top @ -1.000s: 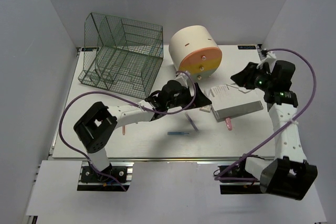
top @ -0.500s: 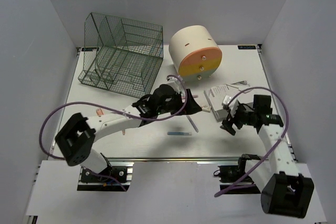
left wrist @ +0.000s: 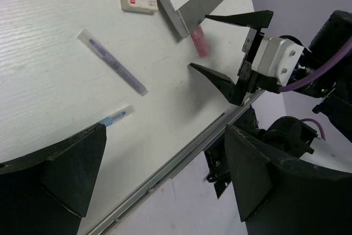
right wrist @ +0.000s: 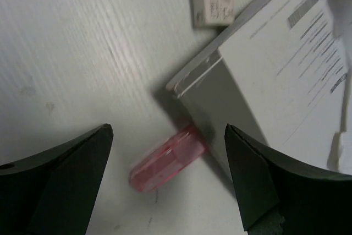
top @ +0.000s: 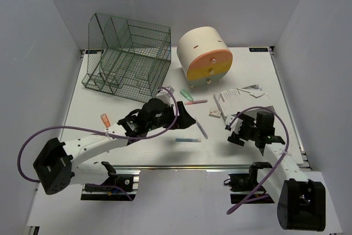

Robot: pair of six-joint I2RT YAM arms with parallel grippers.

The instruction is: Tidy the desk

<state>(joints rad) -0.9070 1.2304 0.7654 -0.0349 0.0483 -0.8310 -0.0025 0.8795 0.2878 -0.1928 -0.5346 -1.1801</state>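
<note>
Bench point(right wrist: 82, 42) is showing matt white w/ faint grain lines. Pink marker point(right wrist: 165, 160), at grey box point(right wrist: 225, 119) edge, is looking like glossy translucent plastic; box top is carrying a printed paper label point(right wrist: 286, 59).

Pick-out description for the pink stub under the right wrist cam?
Start at the cream drum with the orange front; a grey folder topped with papers lies nearer the right arm. The pink stub pokes from beneath its corner: short, translucent, half-hidden, unlike the loose pens nearby.
</note>
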